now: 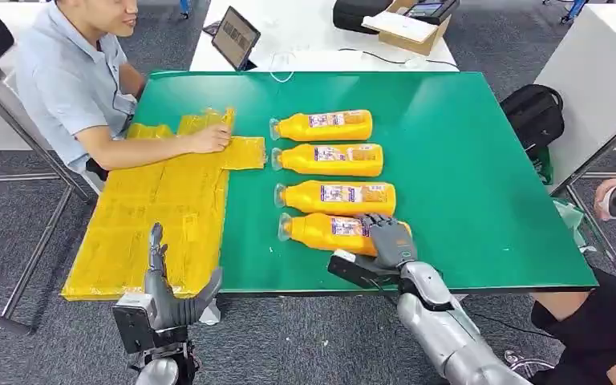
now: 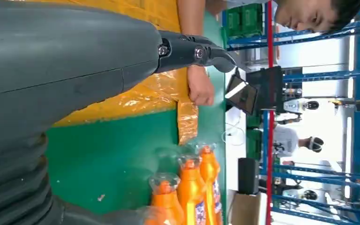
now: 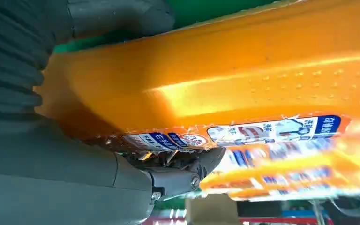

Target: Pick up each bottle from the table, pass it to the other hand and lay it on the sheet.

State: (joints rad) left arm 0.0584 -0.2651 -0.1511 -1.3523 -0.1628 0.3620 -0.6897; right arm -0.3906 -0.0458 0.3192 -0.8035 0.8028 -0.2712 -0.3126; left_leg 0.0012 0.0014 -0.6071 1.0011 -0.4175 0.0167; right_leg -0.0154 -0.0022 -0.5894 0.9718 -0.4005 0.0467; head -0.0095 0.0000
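Your right hand (image 1: 387, 241) sits on the nearest bottle (image 1: 321, 231) at its base end, fingers wrapped over it; the right wrist view shows the thumb on one side and dark fingers (image 3: 187, 176) on the other, clamped on the orange body (image 3: 243, 79). The bottle lies on its side on the green table (image 1: 465, 176), clear cap pointing toward the sheet. You can't tell if it's lifted off the table at all.

Three more bottles lie flat beyond it, parallel, caps the same way: the second bottle (image 1: 337, 197) just beside the held one, then the third bottle (image 1: 330, 159), then the far bottle (image 1: 323, 125). Small gaps between them.

The yellow sheet (image 1: 160, 216) covers the table's left part, crinkled, with one flap reaching almost to the cap of the third bottle. A person in a grey shirt (image 1: 68, 80) sits at the far left corner with a hand (image 1: 210, 139) pressing on the sheet.

Your left hand (image 1: 168, 293) hangs at the near table edge beside the sheet, fingers apart and pointing up, thumb out, holding nothing.

A black bag (image 1: 536, 112) is on the floor to the right.
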